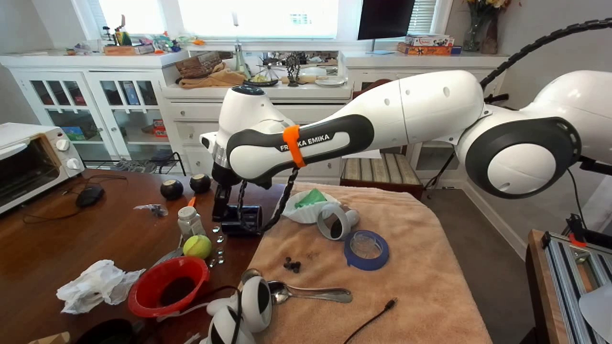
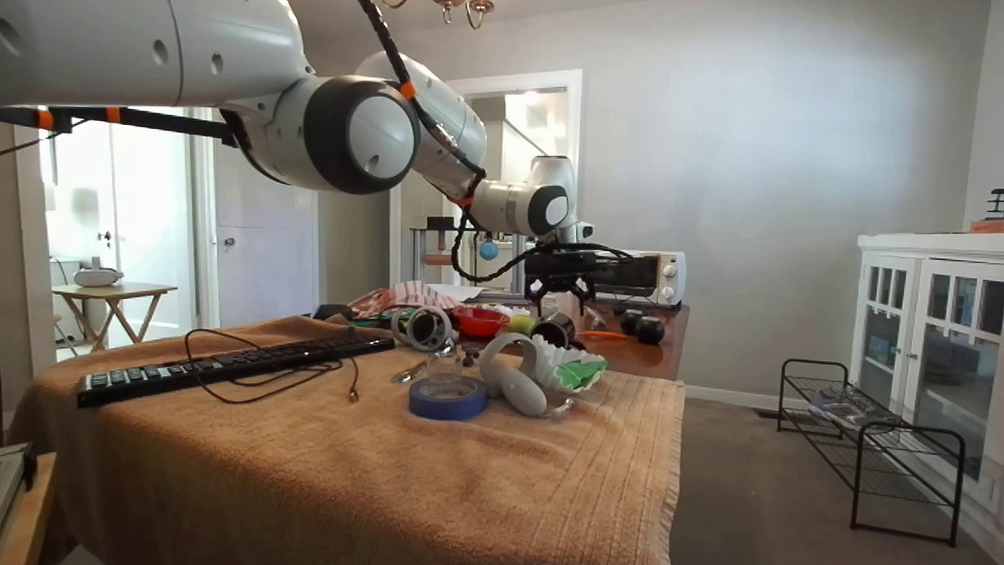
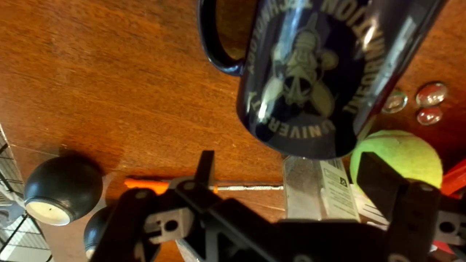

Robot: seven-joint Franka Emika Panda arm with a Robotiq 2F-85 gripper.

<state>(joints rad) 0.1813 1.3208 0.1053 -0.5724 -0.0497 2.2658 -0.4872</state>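
Note:
My gripper (image 3: 287, 162) stands open in the wrist view, its black fingers spread wide with nothing held between them. A dark blue mug (image 3: 302, 80) with pale lettering lies on its side just beyond the fingertips. Behind the gap shows a clear shaker (image 3: 309, 193) with a printed label, partly covered by the gripper's body. A tennis ball (image 3: 400, 156) appears behind the right-hand finger. An orange-handled tool (image 3: 149, 185) with a thin metal shaft lies on the wood. In an exterior view the gripper (image 2: 562, 302) hangs above the mug (image 2: 553, 329); whether they touch cannot be told.
Two round black candle holders (image 1: 171, 189) stand left of the arm. Several glass beads (image 1: 220, 239), a red bowl (image 1: 143, 298) and crumpled white plastic (image 1: 98, 286) lie nearby. A towel (image 1: 406, 286) bears blue tape (image 1: 354, 262), controllers (image 1: 256, 303) and spoons (image 1: 325, 294). A toaster oven (image 1: 33, 162) sits far left.

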